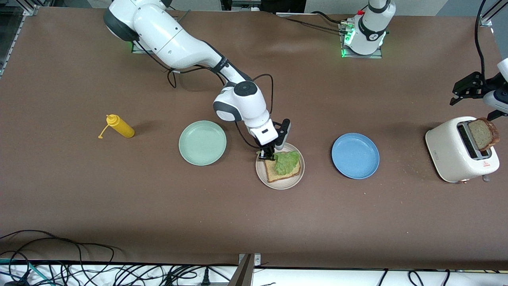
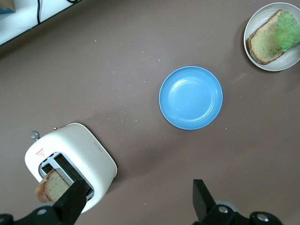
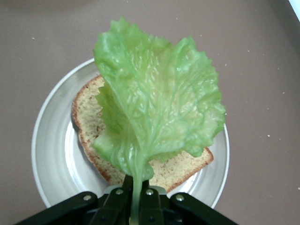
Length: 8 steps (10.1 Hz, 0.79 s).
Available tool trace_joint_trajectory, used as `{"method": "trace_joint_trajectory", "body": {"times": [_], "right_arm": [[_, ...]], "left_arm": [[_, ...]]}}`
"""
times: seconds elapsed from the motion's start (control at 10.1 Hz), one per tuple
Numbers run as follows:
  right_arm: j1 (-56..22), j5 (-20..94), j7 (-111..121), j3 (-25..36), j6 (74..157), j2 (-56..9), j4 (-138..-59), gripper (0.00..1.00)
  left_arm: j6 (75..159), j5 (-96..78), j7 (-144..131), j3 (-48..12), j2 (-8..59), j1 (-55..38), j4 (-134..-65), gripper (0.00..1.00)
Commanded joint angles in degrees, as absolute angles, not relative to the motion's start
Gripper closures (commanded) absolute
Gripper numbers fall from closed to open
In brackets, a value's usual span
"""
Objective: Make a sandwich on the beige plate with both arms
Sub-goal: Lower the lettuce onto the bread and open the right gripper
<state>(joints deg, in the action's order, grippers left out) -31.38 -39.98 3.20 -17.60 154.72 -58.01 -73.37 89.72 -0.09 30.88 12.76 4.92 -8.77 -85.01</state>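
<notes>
The beige plate point(image 1: 286, 184) carries one slice of bread point(image 1: 273, 173). A crinkly green lettuce leaf point(image 1: 286, 162) lies over that slice, and my right gripper point(image 1: 266, 154) is shut on its stem at the plate's rim. The right wrist view shows the leaf point(image 3: 157, 108) spreading from the closed jaws point(image 3: 137, 190) across the bread point(image 3: 86, 122) and plate point(image 3: 49, 154). A second bread slice point(image 1: 483, 134) stands in the toaster point(image 1: 448, 153). My left gripper point(image 1: 476, 103) hangs open and empty over the toaster point(image 2: 96, 157), with that slice point(image 2: 52, 186) beside one finger.
A mint-green plate point(image 1: 202, 142) and a blue plate point(image 1: 355, 155) flank the beige one. A yellow squeeze bottle point(image 1: 120, 126) lies toward the right arm's end of the table. Cables run along the table edge nearest the front camera.
</notes>
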Motion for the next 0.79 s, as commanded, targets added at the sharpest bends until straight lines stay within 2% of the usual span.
{"method": "trace_joint_trajectory", "body": {"times": [0.0,0.1,0.3,0.49,0.69], "right_arm": [[-32.3,-40.8,1.9,-16.2,157.4,-60.5,-69.8,1.00],[-32.3,-40.6,1.9,-16.2,157.4,-60.8,-69.5,1.00],[-32.3,-40.1,1.9,-16.3,157.4,-60.7,-69.5,0.37],[-32.3,-39.3,1.9,-16.3,157.4,-60.7,-69.5,0.34],[-32.1,-38.6,2.1,-16.3,157.1,-60.5,-69.4,0.24]], "left_arm": [[88.5,-1.1,32.3,12.9,5.4,-8.6,-83.6,0.00],[88.5,-1.1,32.3,12.9,5.4,-8.6,-83.6,0.00],[88.5,-1.2,32.3,12.9,5.4,-8.6,-83.6,0.00],[88.5,-1.2,32.3,12.9,5.4,-8.6,-83.6,0.00],[88.5,-1.2,32.3,12.9,5.4,-8.6,-83.6,0.00]]}}
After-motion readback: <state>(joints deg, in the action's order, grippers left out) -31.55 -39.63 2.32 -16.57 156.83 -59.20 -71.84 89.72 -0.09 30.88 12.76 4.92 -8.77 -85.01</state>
